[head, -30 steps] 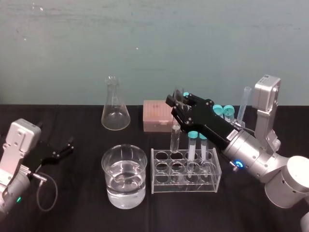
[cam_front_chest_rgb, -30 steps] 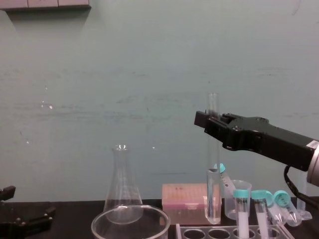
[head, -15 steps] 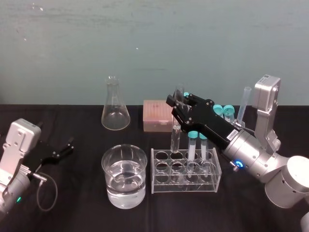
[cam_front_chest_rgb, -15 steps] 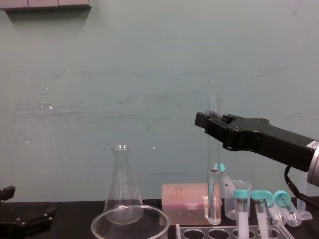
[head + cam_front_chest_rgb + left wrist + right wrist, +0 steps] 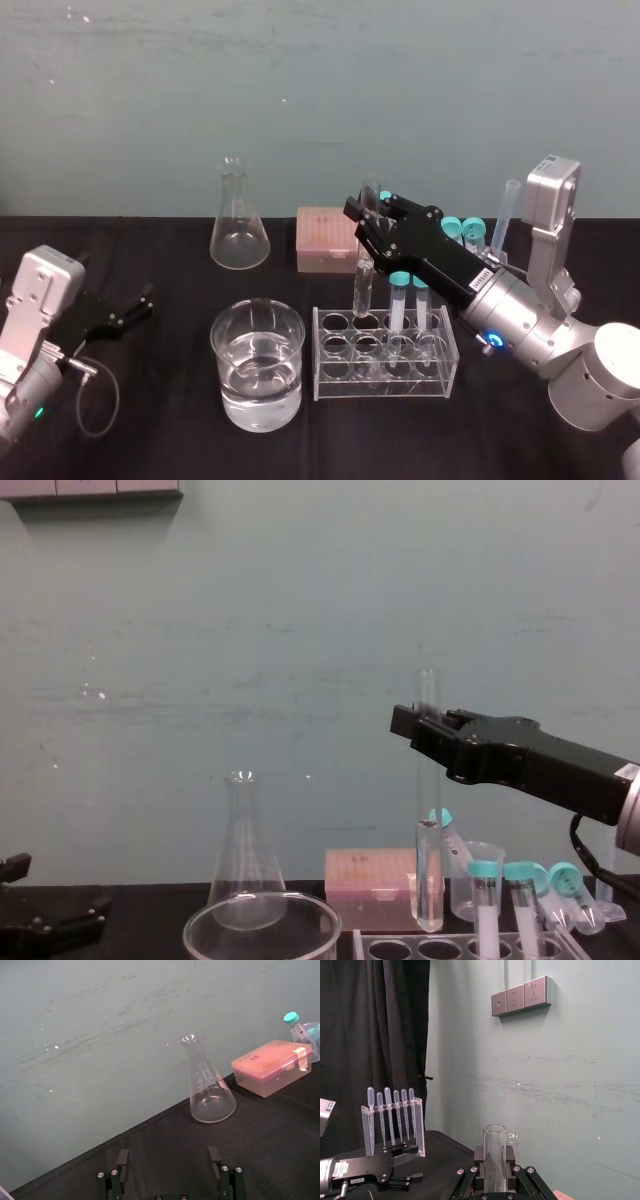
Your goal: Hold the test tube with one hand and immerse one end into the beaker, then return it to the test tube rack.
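The left hand (image 5: 130,305) rests low over the black worktop (image 5: 160,420) at the far left, well apart from the glassware; in the left wrist view its two fingers (image 5: 122,1160) stand wide apart with nothing between them. Farther back stands a conical flask (image 5: 239,215), upright near the wall. In front of it, nearer the robot, the beaker (image 5: 258,365) sits on the worktop, partly filled with clear liquid. Just beside the beaker on its right is the test tube rack (image 5: 330,385), with two teal-capped tubes (image 5: 399,300) standing in its holes. A pink box (image 5: 325,240) lies behind the rack. The test tube (image 5: 362,270) hangs upright over the rack's left end, above the back row; from the chest view its round bottom (image 5: 428,920) is just above the rack's top. The right hand (image 5: 372,218) reaches in from the right and is closed around the tube's upper part, its fingers (image 5: 479,1157) pressed against the glass on both sides, the open mouth standing above them
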